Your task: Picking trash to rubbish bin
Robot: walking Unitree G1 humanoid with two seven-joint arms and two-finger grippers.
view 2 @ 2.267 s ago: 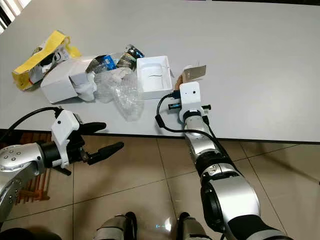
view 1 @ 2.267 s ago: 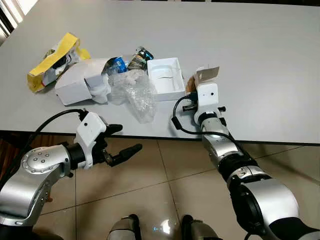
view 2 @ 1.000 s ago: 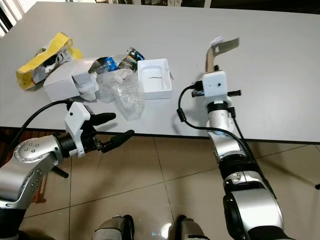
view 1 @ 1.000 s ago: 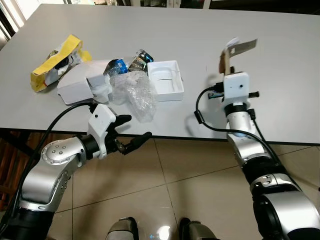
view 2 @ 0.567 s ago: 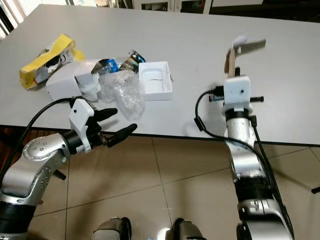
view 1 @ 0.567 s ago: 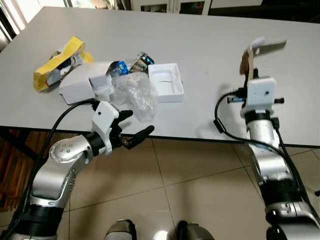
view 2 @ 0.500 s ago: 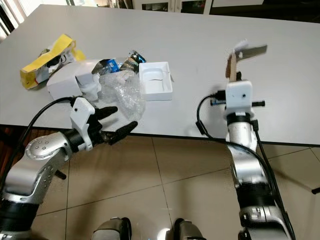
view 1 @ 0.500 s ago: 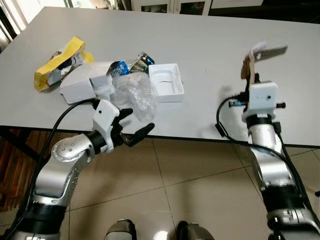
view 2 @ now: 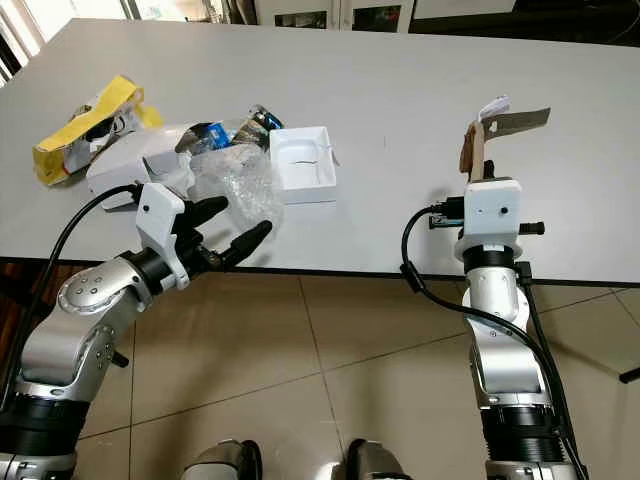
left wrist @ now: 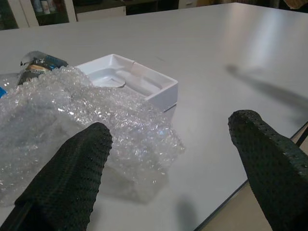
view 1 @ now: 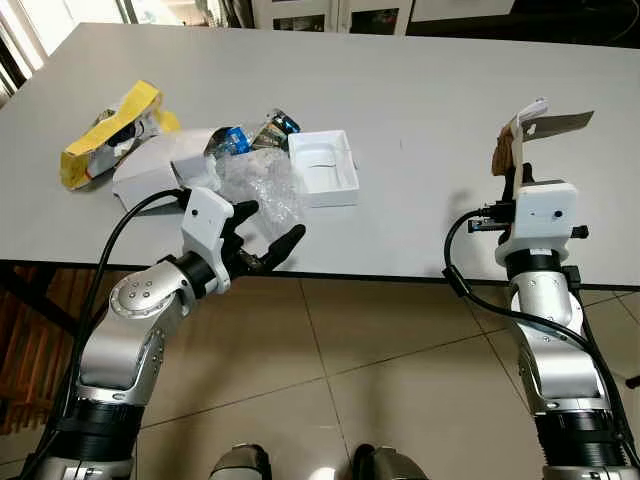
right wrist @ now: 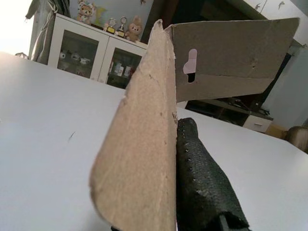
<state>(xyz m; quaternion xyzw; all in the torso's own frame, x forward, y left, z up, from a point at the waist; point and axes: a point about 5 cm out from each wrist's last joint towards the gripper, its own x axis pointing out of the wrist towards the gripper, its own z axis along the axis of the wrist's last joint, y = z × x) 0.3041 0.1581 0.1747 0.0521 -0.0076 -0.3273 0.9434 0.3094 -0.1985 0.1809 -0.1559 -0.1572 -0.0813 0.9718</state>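
Observation:
A heap of trash lies on the grey table (view 1: 420,90): crumpled bubble wrap (view 1: 258,185), a white tray box (view 1: 323,167), an open white carton (view 1: 150,178), a crushed can (view 1: 272,126) and a yellow bag (view 1: 105,135). My left gripper (view 1: 268,225) is open at the table's front edge, its fingers (left wrist: 72,173) just short of the bubble wrap (left wrist: 82,115). My right gripper (view 1: 512,172) is shut on a piece of brown cardboard (view 1: 530,132), held upright above the table's right front part. One black finger (right wrist: 202,178) presses against the cardboard (right wrist: 139,159).
The table's front edge (view 1: 380,272) runs across under both wrists, with tiled floor (view 1: 340,390) below. A cabinet with glass doors (right wrist: 91,55) stands beyond the table. The bare tabletop stretches between the trash heap and the right arm.
My right gripper has lifted the cardboard off the table and carried it to the right. My left gripper has moved closer to the bubble wrap. The camera has shifted.

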